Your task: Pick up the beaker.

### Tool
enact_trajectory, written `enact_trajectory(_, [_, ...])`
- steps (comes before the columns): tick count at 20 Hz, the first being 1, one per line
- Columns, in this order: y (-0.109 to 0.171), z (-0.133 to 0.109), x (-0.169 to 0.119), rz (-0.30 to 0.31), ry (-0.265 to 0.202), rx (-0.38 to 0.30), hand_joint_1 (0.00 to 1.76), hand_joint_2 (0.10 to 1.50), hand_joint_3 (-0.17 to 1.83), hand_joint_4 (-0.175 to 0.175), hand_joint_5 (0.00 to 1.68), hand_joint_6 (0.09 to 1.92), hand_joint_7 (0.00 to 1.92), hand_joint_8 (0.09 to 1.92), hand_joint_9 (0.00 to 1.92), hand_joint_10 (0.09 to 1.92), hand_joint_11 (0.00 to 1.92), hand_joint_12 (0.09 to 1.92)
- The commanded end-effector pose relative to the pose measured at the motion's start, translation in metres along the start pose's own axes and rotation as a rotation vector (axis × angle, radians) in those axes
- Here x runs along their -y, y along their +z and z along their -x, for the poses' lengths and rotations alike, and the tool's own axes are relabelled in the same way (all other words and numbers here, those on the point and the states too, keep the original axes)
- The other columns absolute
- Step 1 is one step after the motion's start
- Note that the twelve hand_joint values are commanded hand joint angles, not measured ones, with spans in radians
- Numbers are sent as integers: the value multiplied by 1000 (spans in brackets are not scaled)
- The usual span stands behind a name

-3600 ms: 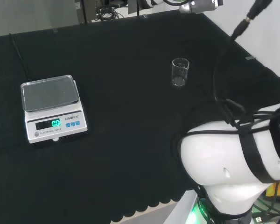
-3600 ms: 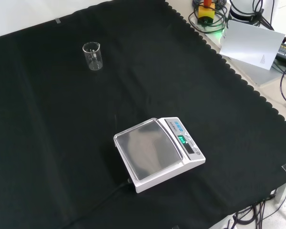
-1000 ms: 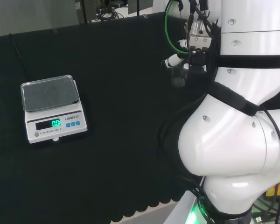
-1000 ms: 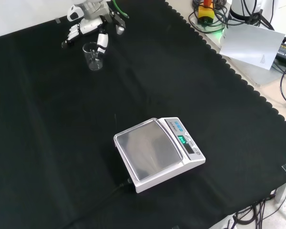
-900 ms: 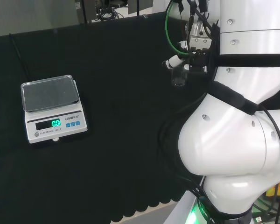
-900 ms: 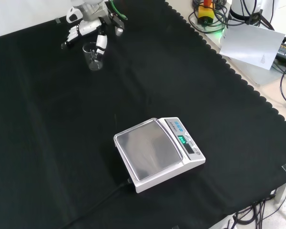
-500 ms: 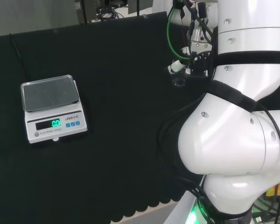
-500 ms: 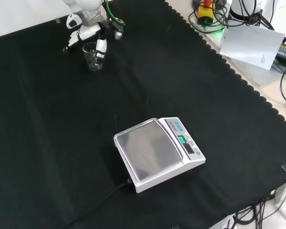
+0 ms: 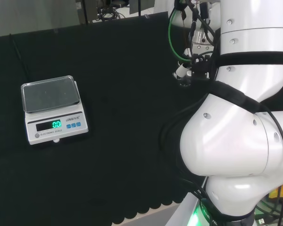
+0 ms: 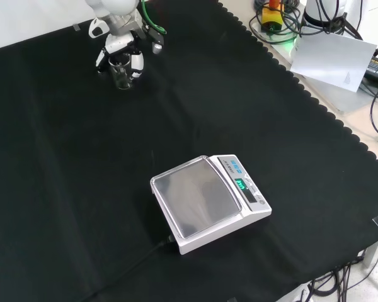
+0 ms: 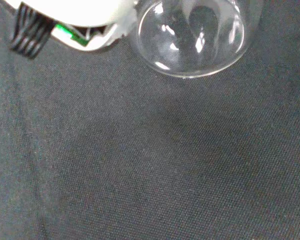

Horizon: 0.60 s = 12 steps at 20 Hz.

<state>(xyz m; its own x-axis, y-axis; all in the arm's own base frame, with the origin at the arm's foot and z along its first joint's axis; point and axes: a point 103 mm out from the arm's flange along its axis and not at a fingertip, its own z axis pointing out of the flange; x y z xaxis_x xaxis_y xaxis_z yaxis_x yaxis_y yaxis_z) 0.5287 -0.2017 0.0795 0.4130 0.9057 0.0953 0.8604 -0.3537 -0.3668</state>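
Beaker [image 10: 121,73] stands upright on the black cloth [image 10: 63,189], mouth up, long axis vertical, near the cloth's far edge in the front view. We find the hand [image 10: 118,47] over it, fingers [image 10: 136,63] curled down on both sides of the glass. We cannot tell whether they touch it. In the wrist view its round base [image 11: 192,37] rests on the cloth. Bare cloth lies between it and the scale [image 10: 208,201], which stands well apart.

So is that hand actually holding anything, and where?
Yes: the hand has its fingers closing round the upper sides of the beaker, which stands on the cloth.
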Motion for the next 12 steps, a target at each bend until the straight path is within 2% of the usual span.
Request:
enact_trajectory(1, [-4,-3,0,36,0,1,1193,616,868,-116,581,1227,642,1311,1145,932,1359,874])
enact_trajectory(3, [-6,-2,1,45,1,-1,1156,803,650,-158,780,1244,693,1417,1201,1025,1398,888])
enact_trajectory(5, [-9,-2,3,53,3,5,1143,886,533,-172,869,1223,736,1476,1228,1071,1403,915])
enact_trajectory(12, [-41,-13,17,98,-12,9,1140,889,539,-175,906,1221,789,1532,1254,1122,1380,983])
